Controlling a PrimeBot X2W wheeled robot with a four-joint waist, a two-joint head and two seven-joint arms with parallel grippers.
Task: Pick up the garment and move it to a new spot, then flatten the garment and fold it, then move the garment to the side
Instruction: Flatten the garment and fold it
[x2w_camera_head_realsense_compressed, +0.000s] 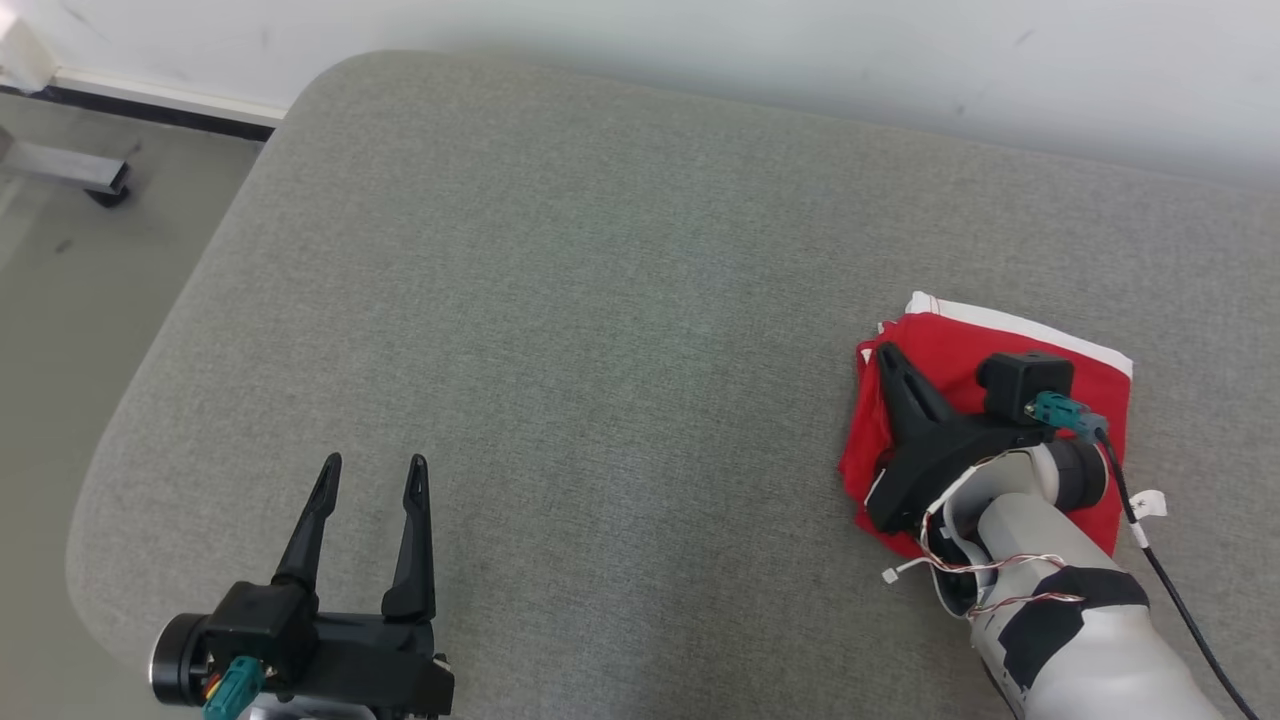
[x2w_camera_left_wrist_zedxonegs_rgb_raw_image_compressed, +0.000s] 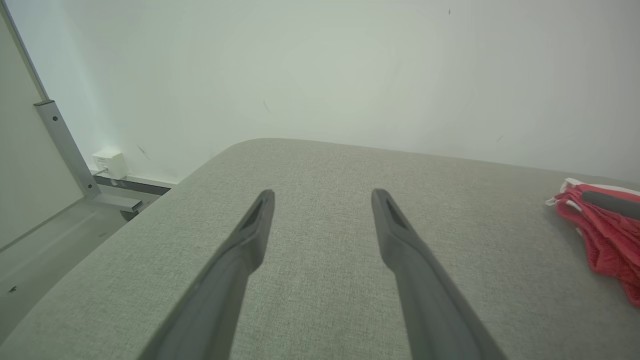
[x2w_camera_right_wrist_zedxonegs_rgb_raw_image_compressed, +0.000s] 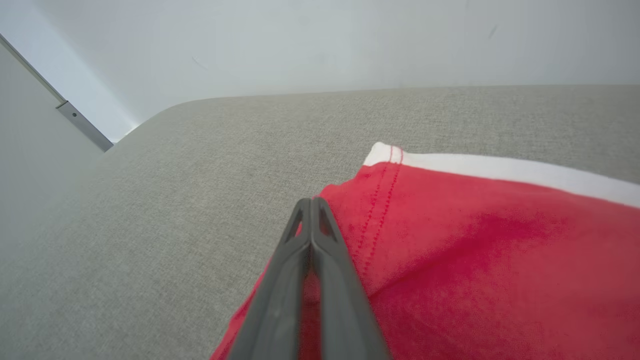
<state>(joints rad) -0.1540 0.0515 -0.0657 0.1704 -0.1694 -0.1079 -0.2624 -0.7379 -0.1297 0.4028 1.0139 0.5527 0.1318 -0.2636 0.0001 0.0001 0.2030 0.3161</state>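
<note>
Garment (x2w_camera_head_realsense_compressed: 960, 345) lies as a compact red pad at the right of the grey cushion (x2w_camera_head_realsense_compressed: 600, 300). It is well apart from our left gripper (x2w_camera_head_realsense_compressed: 374, 462), which hovers at the near left with fingers spread wide and nothing between them. Our right gripper (x2w_camera_head_realsense_compressed: 885, 352) rests on top of the pad near its left edge, fingers pressed tight together; whether a fold is pinched between them we cannot tell. We judge the cloth light, soft and limp, a thin knit likely to sag and unfold if lifted by one layer, and to slide easily over the woven cushion. Best hold looks like the stacked left edge or the far-left corner, taking all layers at once. Right wrist view gives the double-stitched hem (x2w_camera_right_wrist_zedxonegs_rgb_raw_image_compressed: 380, 200) beside the white band (x2w_camera_right_wrist_zedxonegs_rgb_raw_image_compressed: 500, 167) on the far edge, stitching the head view blurs. Left wrist view shows the pad from the side, its layers loose and rumpled, which the head view flattens.
</note>
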